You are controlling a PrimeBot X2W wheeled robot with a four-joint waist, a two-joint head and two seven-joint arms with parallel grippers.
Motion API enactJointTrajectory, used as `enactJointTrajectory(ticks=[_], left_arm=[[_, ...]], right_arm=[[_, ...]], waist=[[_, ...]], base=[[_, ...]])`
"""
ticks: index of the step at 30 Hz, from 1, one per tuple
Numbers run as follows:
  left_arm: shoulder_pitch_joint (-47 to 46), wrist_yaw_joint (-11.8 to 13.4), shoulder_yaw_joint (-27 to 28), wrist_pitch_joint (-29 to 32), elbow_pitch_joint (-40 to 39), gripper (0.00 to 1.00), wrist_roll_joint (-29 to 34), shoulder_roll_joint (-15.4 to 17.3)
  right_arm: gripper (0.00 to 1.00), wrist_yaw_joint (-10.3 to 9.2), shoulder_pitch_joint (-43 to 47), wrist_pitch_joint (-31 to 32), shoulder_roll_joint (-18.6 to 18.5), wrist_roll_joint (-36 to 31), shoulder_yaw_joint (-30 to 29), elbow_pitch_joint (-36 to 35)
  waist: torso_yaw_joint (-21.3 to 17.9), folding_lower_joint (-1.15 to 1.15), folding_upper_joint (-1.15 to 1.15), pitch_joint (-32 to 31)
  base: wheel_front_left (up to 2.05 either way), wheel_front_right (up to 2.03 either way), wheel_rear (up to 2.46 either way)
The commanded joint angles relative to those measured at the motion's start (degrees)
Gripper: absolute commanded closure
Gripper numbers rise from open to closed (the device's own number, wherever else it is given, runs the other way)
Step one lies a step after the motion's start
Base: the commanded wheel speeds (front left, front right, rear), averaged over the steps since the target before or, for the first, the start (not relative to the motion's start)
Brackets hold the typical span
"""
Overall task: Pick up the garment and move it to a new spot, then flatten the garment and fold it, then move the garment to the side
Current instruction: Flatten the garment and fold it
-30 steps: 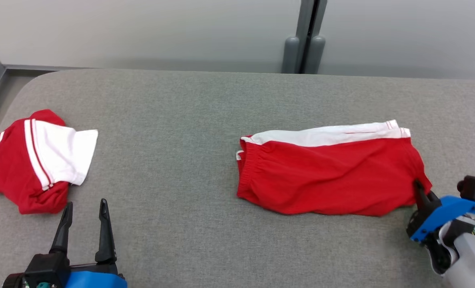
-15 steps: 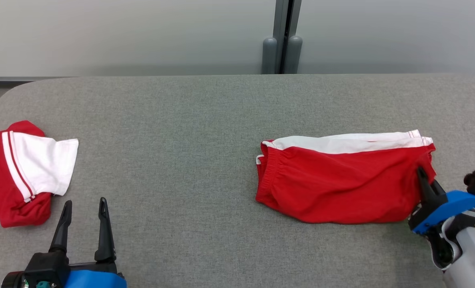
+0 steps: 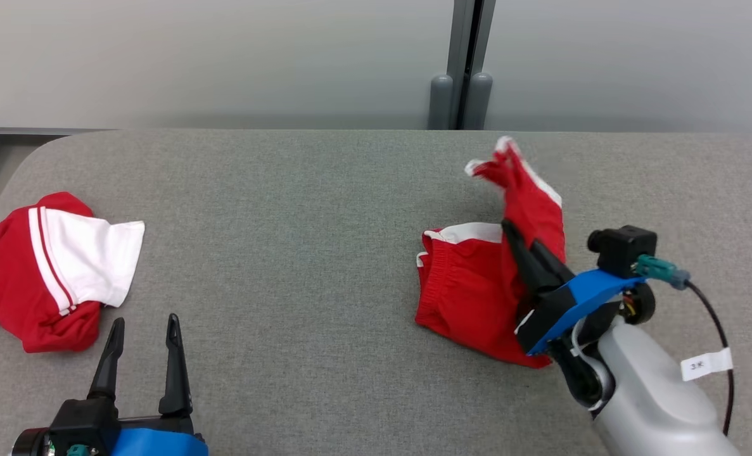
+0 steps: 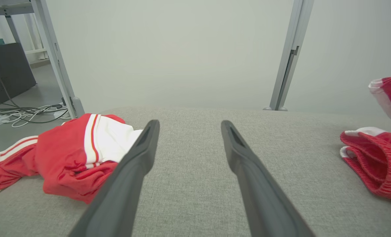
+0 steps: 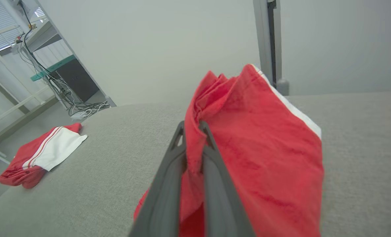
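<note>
The garment (image 3: 471, 285) is a pair of red shorts with a white side stripe, right of centre on the grey table. My right gripper (image 3: 509, 228) is shut on its right end and holds that end lifted and folded over toward the waistband side. In the right wrist view the red cloth (image 5: 258, 148) is pinched between my fingers and drapes to the right. The waistband end (image 4: 376, 164) still rests on the table. My left gripper (image 3: 142, 326) stands open near the front left edge, apart from any cloth, with nothing between its fingers (image 4: 142, 154).
A second red and white garment (image 3: 46, 266) lies crumpled at the table's left edge, also in the left wrist view (image 4: 73, 154). A grey post (image 3: 461, 69) stands behind the table against the wall. Bare table surface (image 3: 274, 240) lies between the two garments.
My right gripper has lifted the shorts' right end and carried it up and leftward over the rest, so the spread garment is now partly doubled. The left gripper stays where it was. The camera shifted slightly.
</note>
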Motion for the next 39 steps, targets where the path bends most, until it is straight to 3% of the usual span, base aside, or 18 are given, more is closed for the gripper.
enactJointTrajectory(ticks=[1, 10, 11, 13, 17, 24, 25, 26, 27, 33, 39], left_arm=[[-0.3, -0.1, 0.0, -0.2, 0.0, 0.0, 0.1, -0.1], [-1.0, -0.1, -1.0, -0.1, 0.7, 0.0, -0.5, -0.1], [-1.0, -0.1, -0.9, -0.1, 0.7, 0.0, -0.6, -0.1], [-1.0, -0.1, -0.9, -0.1, 0.8, 0.0, -0.5, -0.1], [-0.3, -0.1, -0.5, -0.2, 1.0, 0.0, -0.3, -0.1], [0.0, -0.1, -0.4, -0.1, 0.9, 0.0, -0.3, -0.1], [-0.2, -0.1, -0.5, -0.1, 0.8, 0.0, -0.3, -0.1], [-0.4, -0.1, -0.5, -0.1, 0.8, 0.0, -0.2, -0.1], [-0.7, -0.1, -0.6, -0.1, 0.7, 0.0, -0.2, -0.1], [-2.0, -0.1, -1.3, -0.1, 0.5, 0.0, -0.1, -0.1], [-2.6, -0.1, -1.1, -0.2, 0.6, 0.0, -0.2, -0.1]], right_arm=[[1.0, 0.03, 1.2, 0.5, 0.4, -0.6, 0.8, -0.6], [1.0, 0.03, 6.6, 1.4, 4.4, -1.0, 6.4, 0.3], [0.85, 0.03, 7.0, 0.6, 4.9, -0.3, 6.2, 0.8], [0.0, 0.03, 7.3, -0.4, 5.5, -0.5, 7.2, 1.6], [0.0, 0.03, 6.4, -3.4, 4.0, -0.3, 7.4, 0.6], [0.0, 0.03, 7.7, -4.9, 0.1, -5.4, -2.2, -0.8], [0.2, 0.03, 7.9, -4.9, 0.1, -6.5, -3.6, -0.9], [0.89, 0.03, 8.2, -4.8, 0.1, -7.9, -4.7, -0.5], [1.0, 0.03, 8.3, -4.8, 0.2, -9.6, -5.4, 0.2], [1.0, 0.03, 6.2, -4.9, 3.1, -16.5, -6.2, 5.8], [1.0, 0.03, 5.8, -4.9, 6.7, -17.1, -3.4, 9.0]], waist=[[0.3, 0.0, 0.0, 0.1], [2.4, 0.0, 0.0, 0.6], [2.4, 0.0, 0.0, 0.6], [2.5, 0.0, 0.0, 0.6], [2.0, 0.0, 0.0, 0.0], [2.1, 0.0, 0.0, -0.7], [2.2, 0.0, 0.0, -0.7], [2.3, 0.0, 0.0, -0.6], [2.4, 0.0, 0.0, -0.5], [3.2, 0.0, 0.0, 0.7], [3.9, 0.0, 0.0, 1.0]], base=[[0.0, 0.0, 0.0], [0.0, 0.0, 0.0], [0.0, 0.0, 0.0], [0.0, 0.0, 0.0], [0.0, 0.0, 0.0], [0.0, 0.0, 0.0], [0.0, 0.0, 0.0], [0.0, 0.0, 0.0], [0.0, 0.0, 0.0], [0.0, 0.0, 0.0], [0.0, 0.0, 0.0]])
